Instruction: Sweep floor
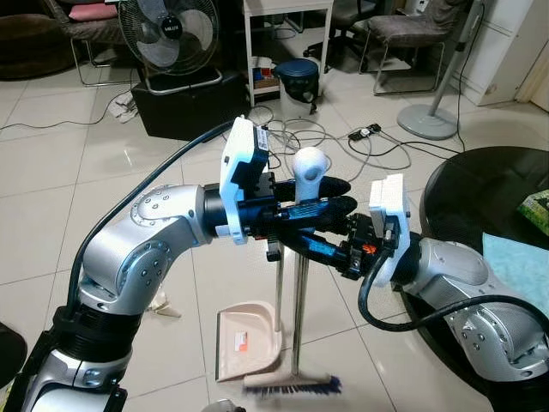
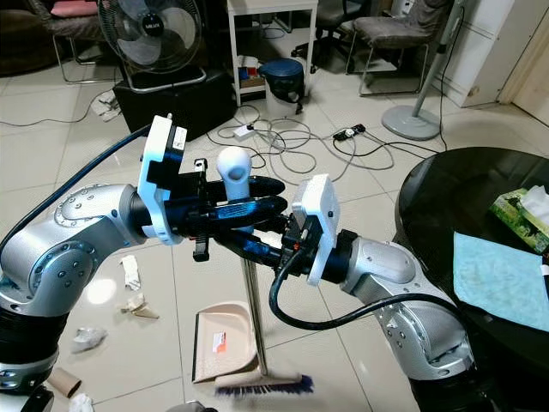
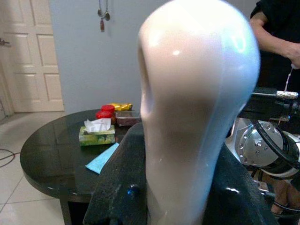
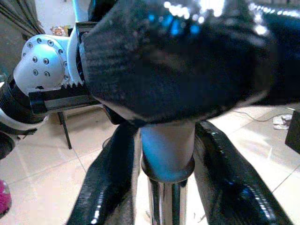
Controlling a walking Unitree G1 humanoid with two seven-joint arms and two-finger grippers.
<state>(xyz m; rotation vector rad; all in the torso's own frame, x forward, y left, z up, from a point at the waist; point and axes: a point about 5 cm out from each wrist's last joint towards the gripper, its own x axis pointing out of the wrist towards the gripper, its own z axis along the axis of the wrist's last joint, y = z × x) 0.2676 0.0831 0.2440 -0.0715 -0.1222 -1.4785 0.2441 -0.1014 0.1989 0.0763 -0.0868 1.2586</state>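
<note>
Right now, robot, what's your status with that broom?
Left gripper and right gripper both clamped on the broom handle. Bristles on floor beside dustpan. Paper scraps left; cables ahead.

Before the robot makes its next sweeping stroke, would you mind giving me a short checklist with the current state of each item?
1. Left gripper closed around the broom just under its white knob: ok.
2. Right gripper fingers on either side of the shaft below the left one: ok; firm contact: cannot tell.
3. Broom bristles on the floor beside the dustpan: ok.
4. Dustpan lying flat next to the bristles: ok.
5. Paper scraps on the tiles on the robot's left, not yet swept: not ok.
6. Loose cables on the floor ahead, apart from the broom: ok for now.
</note>
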